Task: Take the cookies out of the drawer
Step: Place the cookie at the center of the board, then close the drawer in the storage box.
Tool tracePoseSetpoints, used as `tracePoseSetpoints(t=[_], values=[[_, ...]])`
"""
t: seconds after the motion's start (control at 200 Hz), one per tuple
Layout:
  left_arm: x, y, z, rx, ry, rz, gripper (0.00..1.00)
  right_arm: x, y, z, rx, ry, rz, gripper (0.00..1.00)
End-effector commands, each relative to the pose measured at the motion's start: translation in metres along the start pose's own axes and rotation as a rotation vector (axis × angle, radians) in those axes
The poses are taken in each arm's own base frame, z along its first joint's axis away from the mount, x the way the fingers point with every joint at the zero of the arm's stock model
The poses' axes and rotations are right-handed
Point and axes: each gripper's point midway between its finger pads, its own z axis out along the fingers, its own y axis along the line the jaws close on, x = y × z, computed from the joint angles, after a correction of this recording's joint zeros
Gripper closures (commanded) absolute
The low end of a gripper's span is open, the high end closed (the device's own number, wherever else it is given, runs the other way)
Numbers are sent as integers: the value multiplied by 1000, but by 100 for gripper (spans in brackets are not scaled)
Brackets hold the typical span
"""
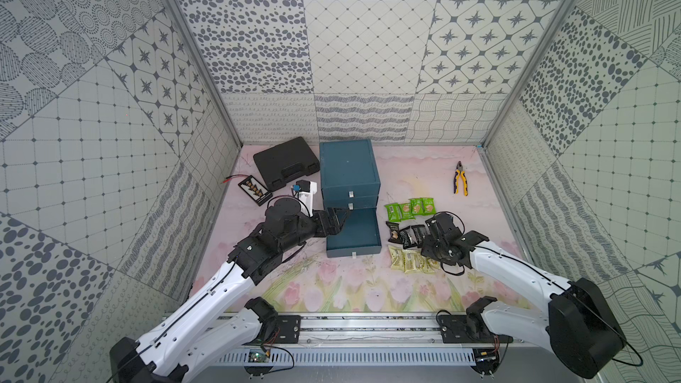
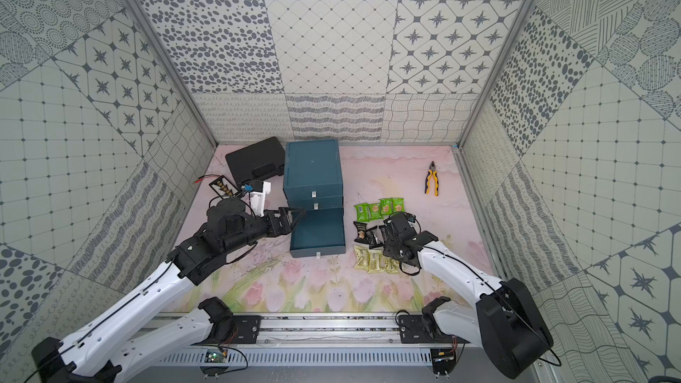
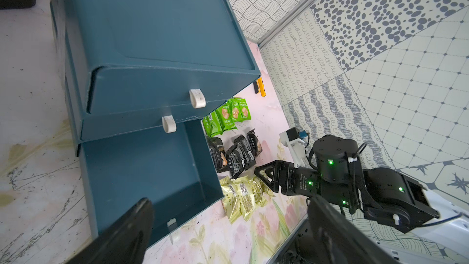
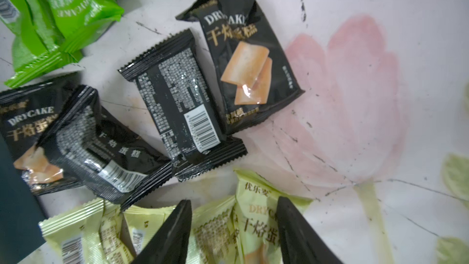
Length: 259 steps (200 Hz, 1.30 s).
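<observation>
**A:** Where do the cookies [image 1: 403, 237] lie for us now?

**B:** All are on the tabletop [image 1: 331, 289], just beside the pulled-out bottom drawer [image 1: 359, 232], on its right. There is a row of green packets [image 1: 411, 210], a row of black packets [image 4: 177, 102], then the pale yellow-green packets [image 1: 409, 262] nearest our base. The drawer floor looks bare in the left wrist view, so we judge the emptying done (or as good as).

**A:** And our tools?

**B:** The right tool [image 4: 234, 199] hangs over the pale row, fingers partly closed, a pale packet between them. The left tool [image 3: 231, 200] is spread and empty, at the drawer's left wall.

**A:** And if we had to lift another packet?

**B:** We'd expect it to be light, with slick, crinkly film around a brittle biscuit, so we'd squeeze gently. We'd straddle a packet across its short width at the puffed middle. Where packets overlap, as some black ones do, we'd take the crimped end seal instead.
</observation>
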Motion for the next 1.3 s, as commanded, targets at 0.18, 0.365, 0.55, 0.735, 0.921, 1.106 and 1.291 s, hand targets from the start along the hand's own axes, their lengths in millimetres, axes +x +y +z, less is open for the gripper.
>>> tracePoseSetpoints(t=[0.18, 0.365, 0.55, 0.735, 0.921, 1.106, 1.291], values=[[-23, -2, -3, -53, -39, 83, 1, -18, 11, -29, -44, -83, -3, 39], [-55, -9, 5, -68, -59, 101, 1, -26, 31, -66, -118, -164, -42, 37], [-86, -11, 7, -78, -118, 103, 1, -15, 72, -86, -250, -205, -72, 36], [-108, 11, 26, -81, -97, 3, 1, 10, 120, -88, -464, -206, -24, 44], [-115, 26, 48, -50, -64, -80, 1, 41, 154, -81, -556, -172, -28, 66], [-120, 34, 60, -43, -49, -109, 1, 67, 164, -67, -546, -116, -49, 86], [-119, 40, 72, -47, -34, -109, 1, 82, 161, -50, -539, -72, -34, 98]])
